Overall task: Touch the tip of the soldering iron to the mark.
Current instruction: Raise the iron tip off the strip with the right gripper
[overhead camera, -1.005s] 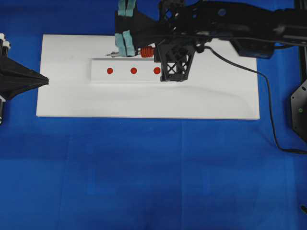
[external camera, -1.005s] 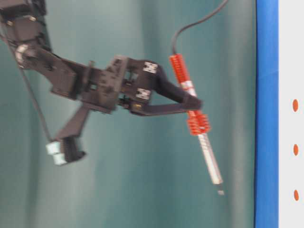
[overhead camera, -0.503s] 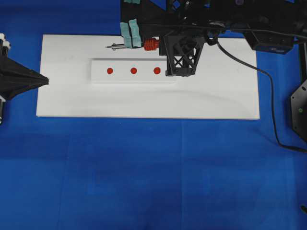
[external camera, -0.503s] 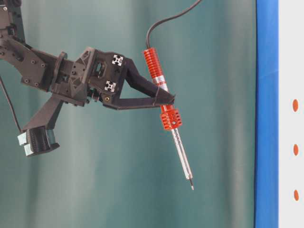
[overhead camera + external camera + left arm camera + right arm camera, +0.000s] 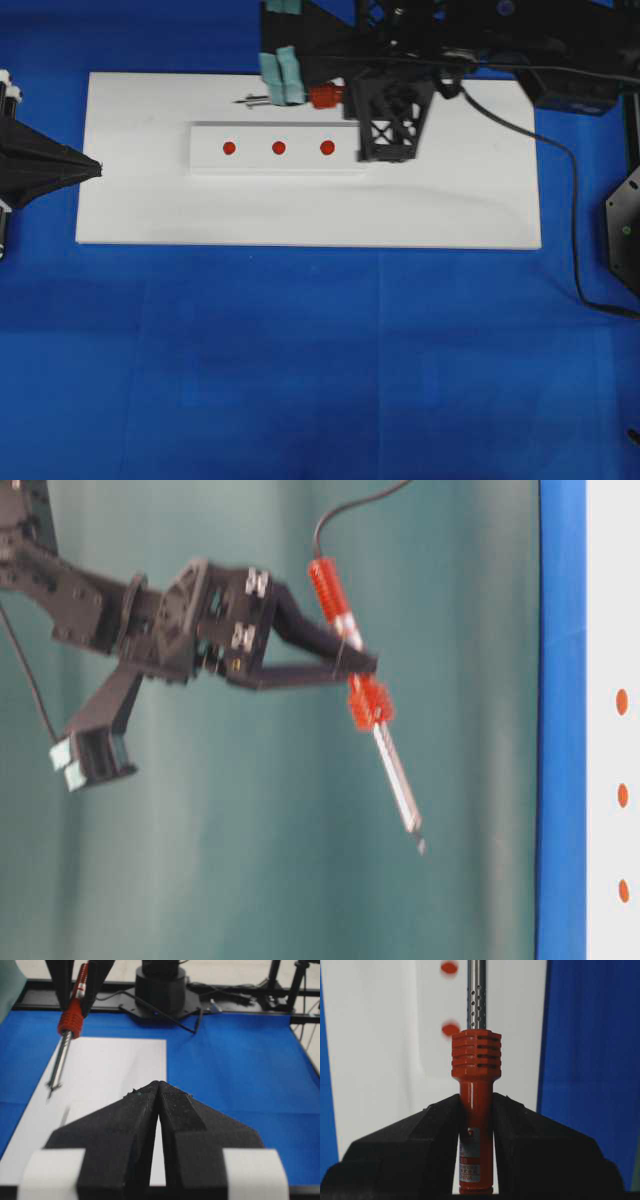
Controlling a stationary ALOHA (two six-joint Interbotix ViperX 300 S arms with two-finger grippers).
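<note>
The right arm's black gripper [image 5: 476,1110] pinches the red-orange ribbed handle of a slim, pen-shaped soldering iron [image 5: 363,700], its two fingers pressed against either side of the handle just behind the ribbed collar. The iron hangs in the air, tilted — cord end up, thin silver-grey shaft slanting down toward the flat white board [image 5: 450,200] that lies on the blue desk [image 5: 300,380]. In the overhead view its small dark tip [image 5: 240,101] shows over the board near the far edge, beside the raised white strip [image 5: 200,160] that carries three red dot marks [image 5: 279,148] in a row; the table-level view shows the tip clear of the surface. The long black cord [image 5: 570,240] trails off toward the desk's right edge. At the board's left edge the left arm's black gripper [image 5: 158,1091] rests with its fingers pressed together on nothing.
</note>
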